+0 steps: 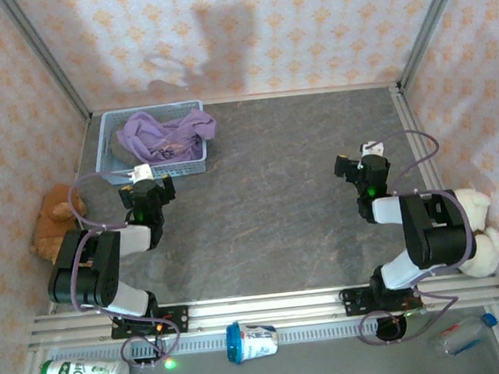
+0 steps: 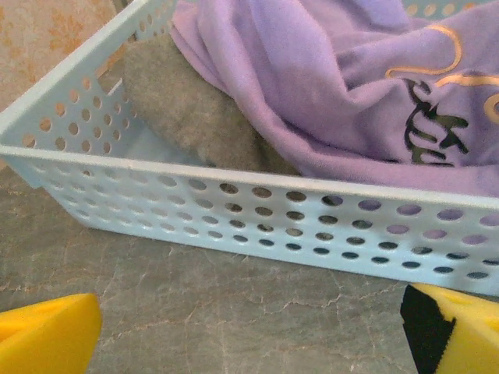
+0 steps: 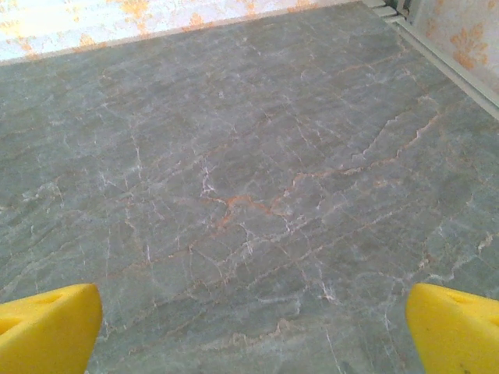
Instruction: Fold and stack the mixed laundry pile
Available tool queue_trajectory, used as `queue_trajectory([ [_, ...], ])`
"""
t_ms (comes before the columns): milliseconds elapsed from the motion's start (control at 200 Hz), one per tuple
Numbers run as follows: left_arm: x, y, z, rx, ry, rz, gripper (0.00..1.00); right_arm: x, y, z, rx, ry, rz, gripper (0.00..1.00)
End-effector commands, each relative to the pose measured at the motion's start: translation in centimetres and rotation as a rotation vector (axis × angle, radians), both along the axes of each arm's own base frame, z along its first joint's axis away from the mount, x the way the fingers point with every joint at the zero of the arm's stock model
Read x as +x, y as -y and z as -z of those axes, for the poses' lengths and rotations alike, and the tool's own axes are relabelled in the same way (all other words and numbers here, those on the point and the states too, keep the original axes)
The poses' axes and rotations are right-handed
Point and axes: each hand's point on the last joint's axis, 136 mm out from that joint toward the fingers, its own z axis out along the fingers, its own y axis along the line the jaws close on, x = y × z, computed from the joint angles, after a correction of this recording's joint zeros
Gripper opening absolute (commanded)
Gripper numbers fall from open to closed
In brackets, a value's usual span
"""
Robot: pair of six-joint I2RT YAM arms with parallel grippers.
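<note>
Left wrist view places the mixed laundry pile inside the light blue basket; neither garment is out yet. The lavender T-shirt lies crumpled on top, its dark print turned toward my camera. The grey top sits beneath it, bunched against the basket's left end. In the top external view the T-shirt reaches over the basket's right-hand rim, and the grey top shows as a small patch at the left. The basket stands at the far left corner of the table and holds both garments and nothing else that I can make out. My left gripper is near the basket's front wall, apart from it, with its jaws spread wide and nothing between them. I judge it is stationed there to reach over the wall for the T-shirt, which lies uppermost and should come out first. My right gripper is likewise wide open and empty, over bare table well apart from the basket. I judge that this open stretch will serve as the folding area. No fold is made and no stack is begun, so I put the task at its start. A brown plush toy lies off the table's left edge, and a cream plush toy lies off its right.
</note>
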Motion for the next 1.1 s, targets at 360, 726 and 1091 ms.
queue_trajectory([
  [360, -1.0, -0.5, -6.6, -0.209, -0.237, -0.185, 1.0, -2.4, 0.7, -7.6, 0.141, -0.112, 0.119, 0.99],
  [726, -2.4, 4.7, -9.0, -0.479, -0.345, -0.132, 1.0, -5.1, -0.1, -11.3, 0.358, -0.285, 0.23, 0.99],
  [1091, -0.7, 8.1, -9.8, -0.528, -0.378, -0.052, 1.0, -4.1, -7.3, -7.5, 0.578, -0.46, 0.053, 0.99],
])
